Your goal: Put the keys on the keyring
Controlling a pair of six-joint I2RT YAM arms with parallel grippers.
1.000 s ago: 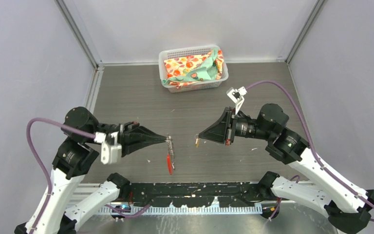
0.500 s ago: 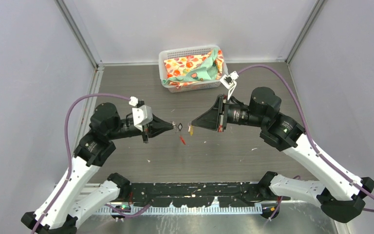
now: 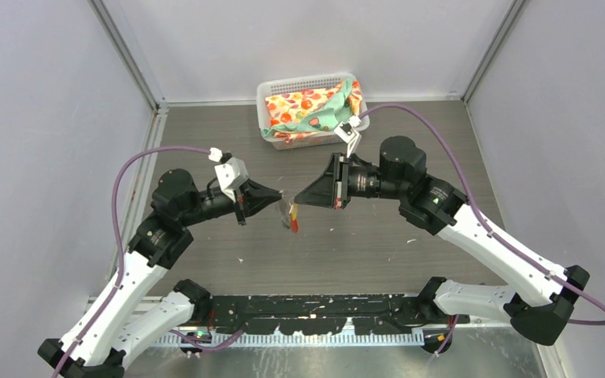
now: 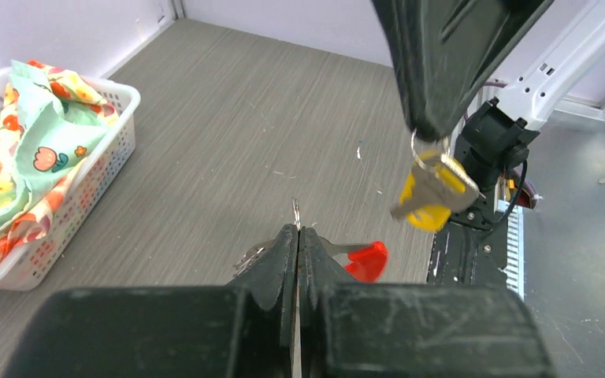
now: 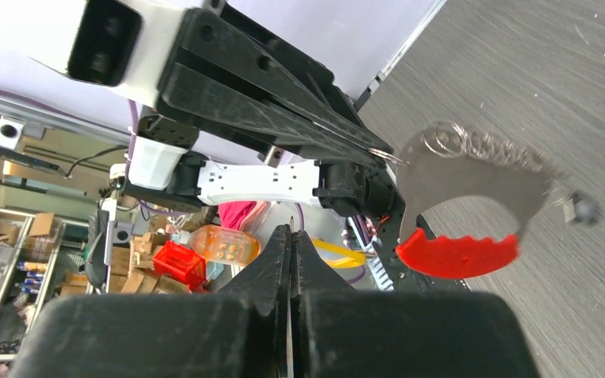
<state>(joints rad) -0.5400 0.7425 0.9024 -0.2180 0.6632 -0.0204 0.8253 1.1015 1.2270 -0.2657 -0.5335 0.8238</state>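
Top external view: the grey bench carries both arms at its near edge. The left arm and right arm reach inward, and their tips almost meet above the middle of the bench. A white perforated basket stands at the middle of the far edge and holds a crumpled patterned cloth.

The left gripper has its fingers pressed together on the keyring, pinching its thin metal edge. The keyring hangs off the bench below the tips; it consists of a curved silver plate, a run of small loops and a red tag at the bottom.

The right gripper has its fingers clamped on a small silver ring. A yellow-headed key dangles from that ring, just beside the keyring and not visibly touching it.
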